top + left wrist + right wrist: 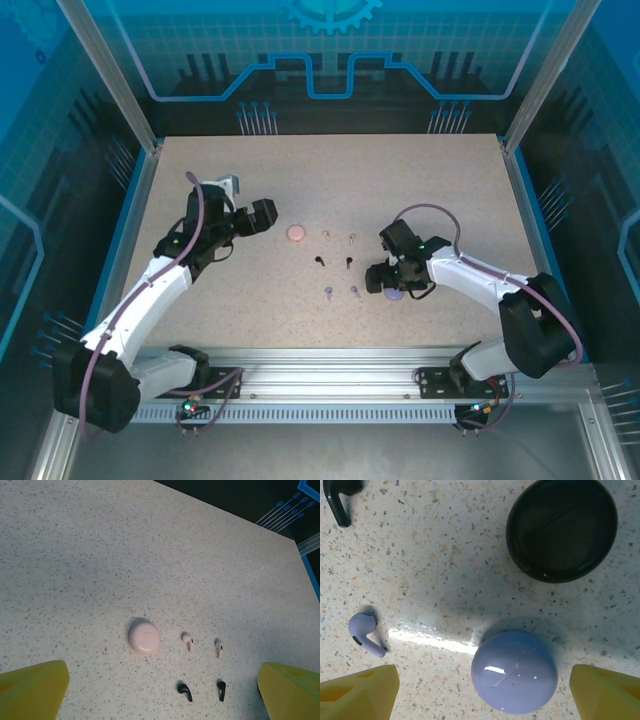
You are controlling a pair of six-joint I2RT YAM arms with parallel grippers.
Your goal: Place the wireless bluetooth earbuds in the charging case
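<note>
Six tiny earbuds lie in three pairs mid-table: pale pink earbuds (327,236) (187,641), black earbuds (319,261) (185,691), lavender earbuds (328,292) (365,632). A round pink case (297,233) (144,637), lid shut, sits left of the pink pair. My left gripper (266,215) (160,702) hovers open left of it, holding nothing. My right gripper (390,283) (482,700) is open and low over the closed lavender case (395,296) (514,672), one yellow finger (357,692) on either side, not touching. The closed black case (561,527) lies just beyond.
Another black earbud (340,497) lies at the upper left corner of the right wrist view. The speckled table (220,290) is bounded by blue side rails (128,220) and a metal rail (330,385) at the near edge.
</note>
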